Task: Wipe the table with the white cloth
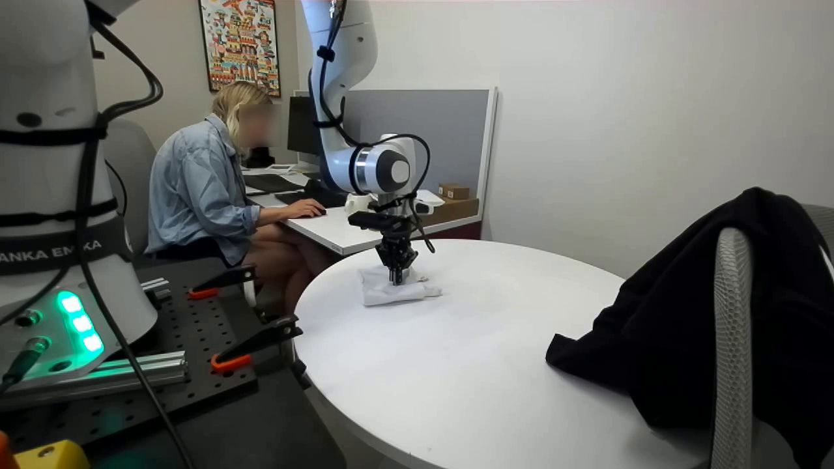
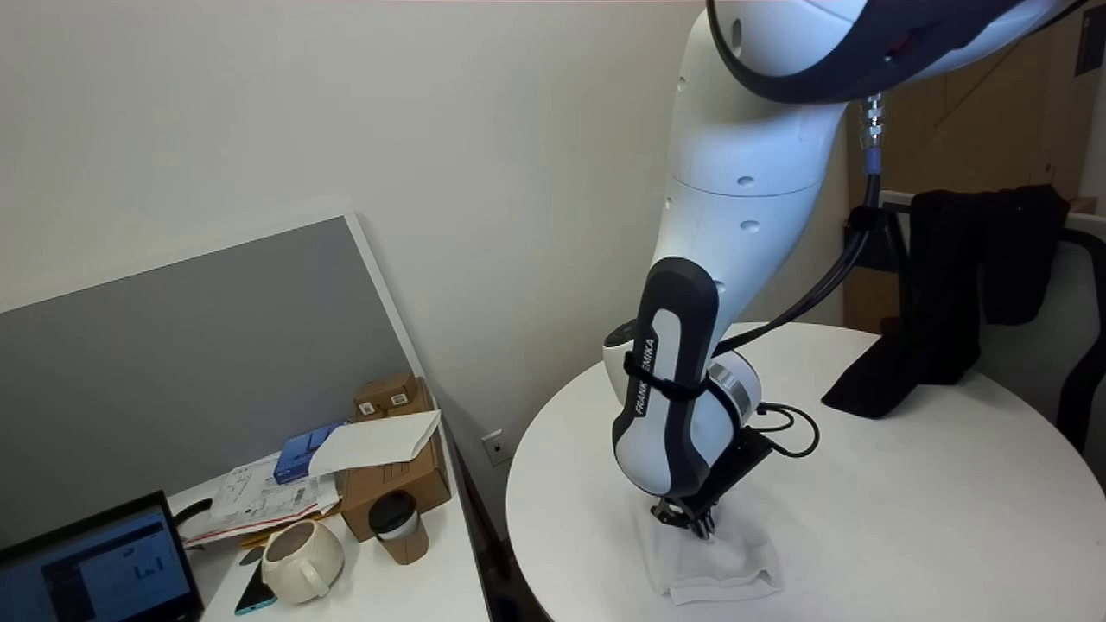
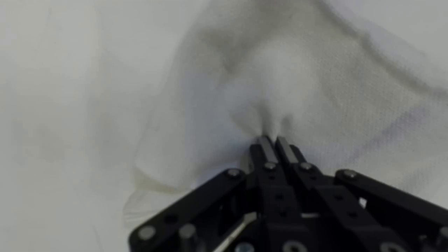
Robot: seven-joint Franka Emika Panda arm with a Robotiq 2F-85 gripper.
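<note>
The white cloth [image 1: 384,297] lies folded and rumpled on the round white table [image 1: 482,378], near the table's edge by the desk. It also shows in an exterior view [image 2: 721,580], spread flat with a folded front edge. My gripper [image 1: 396,280] points down onto the cloth; it also shows in an exterior view [image 2: 704,529]. In the wrist view, the fingers of the gripper [image 3: 273,139] are nearly together, and the cloth [image 3: 301,91] gathers in creases pinched between the tips. The cloth bears on the table around the fingers. The pinched part is hidden between the fingertips.
A black garment [image 1: 677,326] hangs over a chair [image 1: 733,326] and its end lies on the table. A desk [image 2: 432,579] with a mug [image 2: 302,561], a cup [image 2: 399,527] and boxes [image 2: 397,475] stands beside the table. A person [image 1: 202,176] sits at it.
</note>
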